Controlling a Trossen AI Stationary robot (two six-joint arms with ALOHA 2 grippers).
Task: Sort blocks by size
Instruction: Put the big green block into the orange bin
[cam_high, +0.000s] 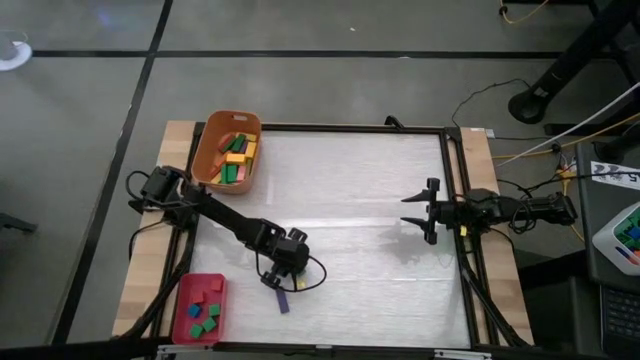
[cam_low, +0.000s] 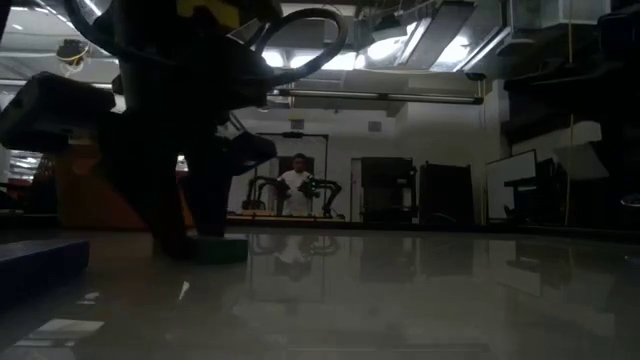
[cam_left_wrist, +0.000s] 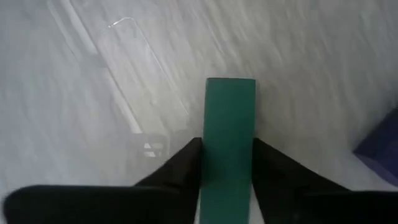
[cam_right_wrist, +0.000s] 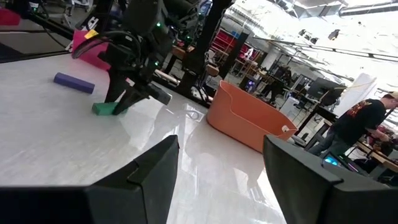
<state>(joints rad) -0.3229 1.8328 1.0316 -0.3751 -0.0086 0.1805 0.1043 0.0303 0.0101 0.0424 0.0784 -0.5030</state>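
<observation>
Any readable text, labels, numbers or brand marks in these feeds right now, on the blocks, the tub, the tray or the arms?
None can be read.
green block, in the left end effector: plain face.
purple block, orange tub, red tray: no markings visible.
Paper at the right edge: dark print, too small to read.
Person's dark shirt: reddish print, too blurred to read.
Right end effector: open, unmarked.

Two dark, jointed arms trailing looped black cables, each ending in tapered black jaws.

Orange tub (cam_high: 212, 140), red tray (cam_high: 186, 312), white table (cam_high: 370, 190).
</observation>
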